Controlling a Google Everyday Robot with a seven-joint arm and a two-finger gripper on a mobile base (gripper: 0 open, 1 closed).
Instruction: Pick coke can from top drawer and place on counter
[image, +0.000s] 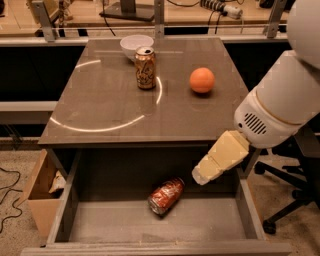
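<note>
- Top drawer stood pulled out below the front edge of the counter; its flat bottom was in full view.
- Coke can lay on its side on the drawer bottom, right of centre and towards the back. It sat at a diagonal, silver end pointing to the front left, touching neither side wall.
- Hand hung over the right rear part of the drawer, above and just to the right of the coke can, not in contact with it. Its pale cream tip pointed down and left.
- Could not tell whether the hand was apart or together. It held nothing.
- White arm came in from the right, past the counter's right front corner.
- On the counter, a gold-brown can stood upright near the back centre.
- A white bowl sat just behind that can, at the back edge.
- An orange rested to the right of the gold-brown can, apart from it.
- Curved light reflections ran across the counter's glossy top.
- A cardboard box sat on the floor left of the drawer; a chair base showed at right.
</note>
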